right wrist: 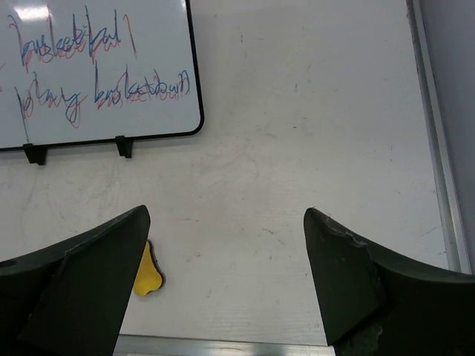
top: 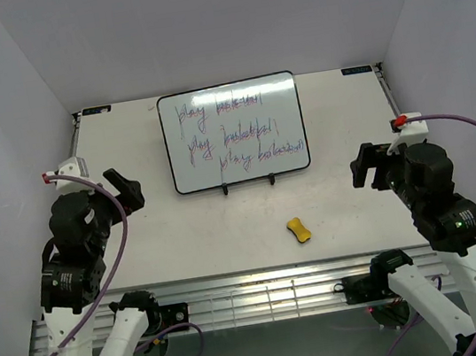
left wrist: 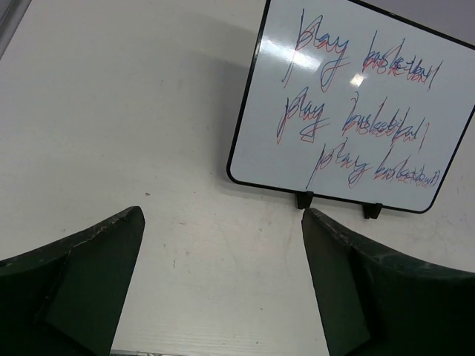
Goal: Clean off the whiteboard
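Glossy white, the whiteboard (top: 233,132) stood propped on its black wire stand (top: 224,189) at the far middle of the desk (top: 218,226), tilted up so its purple-blue scrawl faced us; not a line was wiped. Our left claw (left wrist: 223,215) hung released, grasping nothing; our right claw (right wrist: 226,211) gaped bare too, ready, we judged, for the yellow eraser (top: 298,231); that lay near the front edge, well apart from the board, with nothing standing between it and the right claw.
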